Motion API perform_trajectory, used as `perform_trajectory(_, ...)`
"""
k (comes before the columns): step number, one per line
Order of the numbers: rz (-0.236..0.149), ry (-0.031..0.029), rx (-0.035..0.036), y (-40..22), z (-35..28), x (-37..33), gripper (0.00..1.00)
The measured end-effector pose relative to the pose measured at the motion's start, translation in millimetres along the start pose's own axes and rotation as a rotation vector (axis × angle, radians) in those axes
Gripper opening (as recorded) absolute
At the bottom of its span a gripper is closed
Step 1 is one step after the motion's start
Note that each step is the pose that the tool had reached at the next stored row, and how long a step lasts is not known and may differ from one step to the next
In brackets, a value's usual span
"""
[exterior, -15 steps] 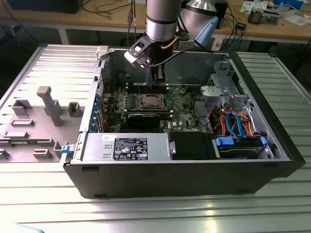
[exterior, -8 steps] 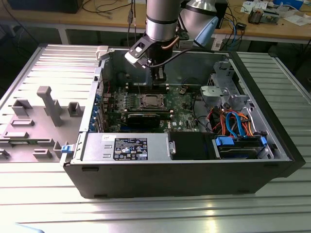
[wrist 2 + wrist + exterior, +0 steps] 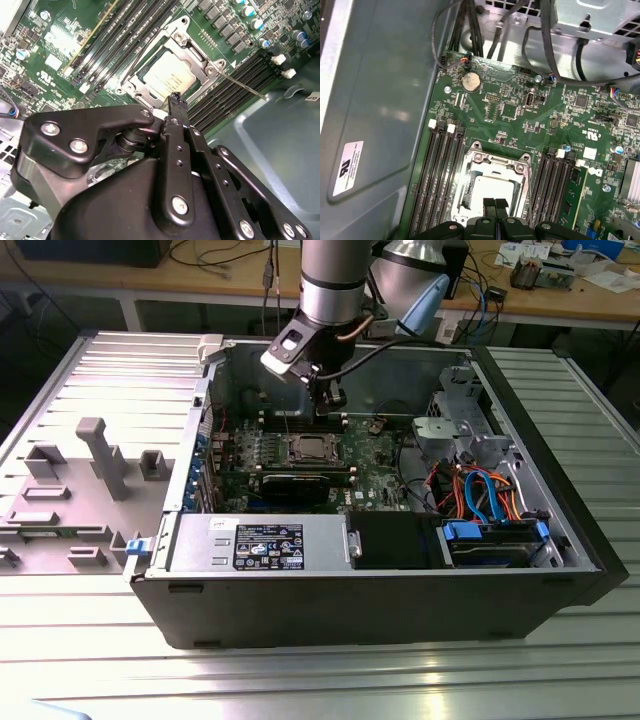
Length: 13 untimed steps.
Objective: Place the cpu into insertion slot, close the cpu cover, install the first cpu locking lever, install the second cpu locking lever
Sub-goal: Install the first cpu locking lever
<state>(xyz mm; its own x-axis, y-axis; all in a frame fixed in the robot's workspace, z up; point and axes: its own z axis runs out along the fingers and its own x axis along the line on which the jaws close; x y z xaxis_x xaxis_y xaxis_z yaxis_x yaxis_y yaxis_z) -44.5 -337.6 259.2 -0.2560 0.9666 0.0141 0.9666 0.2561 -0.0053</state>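
The cpu (image 3: 170, 76) lies flat in the insertion slot (image 3: 131, 86), its silvery-tan top showing through the window of the cpu cover (image 3: 192, 54), which lies down over it. From one socket corner a thin locking lever (image 3: 242, 86) sticks out free over the memory slots. A second thin lever (image 3: 139, 56) runs along the opposite side. In the exterior view my gripper (image 3: 328, 402) hangs inside the case just behind the cpu (image 3: 308, 449). In both wrist views the gripper (image 3: 495, 202) is shut with nothing between its fingers, its tips (image 3: 175, 99) just above the edge of the cover (image 3: 495, 165).
Black memory slots (image 3: 437, 170) flank the socket on both sides. The grey case wall (image 3: 375, 100) stands close behind the gripper. Cables (image 3: 480, 490) and a drive cage (image 3: 455, 415) fill the case at the exterior view's right; the power supply (image 3: 260, 543) lies in front.
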Motion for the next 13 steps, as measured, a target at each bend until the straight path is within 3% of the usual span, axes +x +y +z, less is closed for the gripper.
perform_trajectory(7,-0.044,-0.0002,0.0006,0.0,0.0,0.0,0.11)
perform_trajectory(13,-0.141,-0.0007,0.002,0.0,0.0,0.0,0.11)
